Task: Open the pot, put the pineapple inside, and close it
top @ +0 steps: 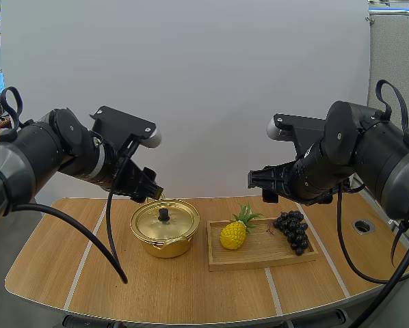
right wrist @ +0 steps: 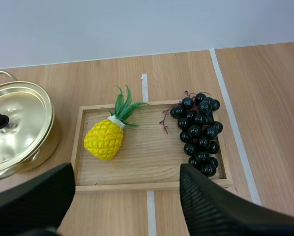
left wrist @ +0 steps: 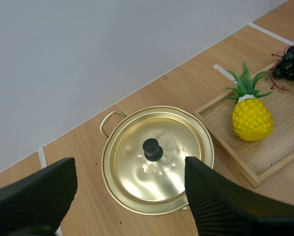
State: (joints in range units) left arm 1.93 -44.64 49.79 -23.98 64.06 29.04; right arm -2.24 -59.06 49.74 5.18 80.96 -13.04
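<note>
Lid (left wrist: 172, 147) still on pot (top: 165, 243); left gripper (top: 148, 188), jaws apart, hovers above its knob (left wrist: 152, 149); next descend, pinch knob; right gripper (top: 260, 182) likewise apart

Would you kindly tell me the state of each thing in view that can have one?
Pot, closed.
Lid, seated on the pot.
Pineapple, lying on the tray, not held.
Grapes, lying on the tray beside the pineapple.
Left claw, open, above the pot.
Right claw, open, above the tray.
</note>
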